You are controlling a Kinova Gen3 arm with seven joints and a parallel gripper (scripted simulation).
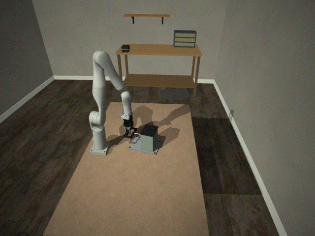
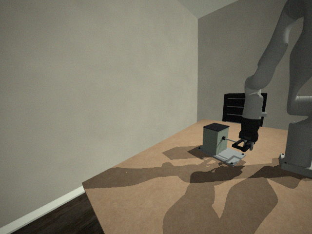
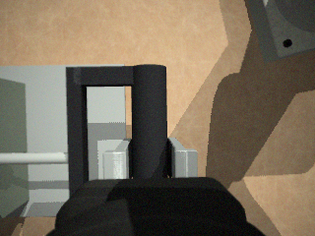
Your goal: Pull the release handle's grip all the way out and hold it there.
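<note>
Top view: your hand (image 1: 129,133) hangs straight down from the arm (image 1: 99,86), clamped on the release handle's grip (image 1: 130,135), with the green housing (image 1: 148,142) just beyond the hand, on the side away from the arm's own pedestal. A thin pale rod (image 1: 137,133) spans the gap between grip and housing. Pull straight along that rod, away from the housing, with no sideways drift that could bind it.

Exterior view: the hand (image 2: 245,145) holds the dark grip frame (image 2: 239,144) level above the grey base plate (image 2: 230,156), which lies on the bench (image 2: 156,201) to the housing side of the hand. The rod (image 2: 229,140) shows a fair length bared outside the housing (image 2: 214,141), so the pull looks well advanced; whether it has reached full travel cannot be judged here. Keep your height, so that neither fingers nor wrist touch the bench below.

Wrist view: the pale fingers pinch the round bar (image 3: 149,123) from both sides, and the bar runs on ahead of the hand to the frame's cross-piece (image 3: 100,76). The rod (image 3: 32,157) enters from the housing side. The spring will be pulling back, so keep the squeeze firm, hold the wrist square to the bar, and do not release at the end.
</note>
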